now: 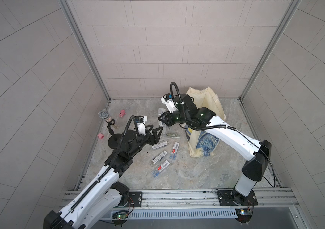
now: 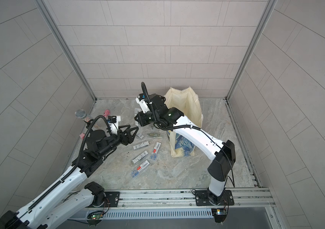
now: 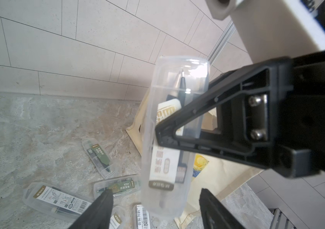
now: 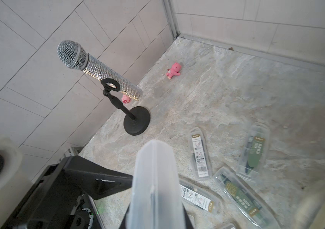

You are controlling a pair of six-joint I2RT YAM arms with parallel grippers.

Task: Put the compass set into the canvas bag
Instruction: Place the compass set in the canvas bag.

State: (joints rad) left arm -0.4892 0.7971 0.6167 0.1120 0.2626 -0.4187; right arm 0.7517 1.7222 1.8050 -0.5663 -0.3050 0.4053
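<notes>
Grey tiled walls [image 1: 157, 49] box in a marbled desk [image 1: 197, 174] edged at the front by a metal rail [image 1: 177, 196].

The right hand [image 1: 162, 119] is clamped on the compass set [image 3: 167, 162], holding it off the desk, roughly upright, in the space between the two arms. The set is a clear lidded case. Through its wall the left wrist view shows a dark compass [image 3: 182, 89] with a metal tip and a cream-and-brown card [image 3: 163, 158]. The left hand [image 1: 157, 127] is spread open. Its fingers [image 3: 102, 208] stand on either side of the case's lower end without pinching it.

Just to the right of the right hand the bag [image 1: 211, 105] stands upright with its mouth open, painting side toward the rail. The right arm crosses its mouth, so its contents cannot be told.

More sets [image 1: 159, 157] lie scattered flat on the desk between the arms.

In both top views the hands cover most of the held case. The right wrist view shows it edge-on [image 4: 153, 178], and beyond it a glittery mic [image 4: 90, 65] on a black stand [image 4: 137, 121] with two pink toys [image 4: 173, 71] near the far left corner.
</notes>
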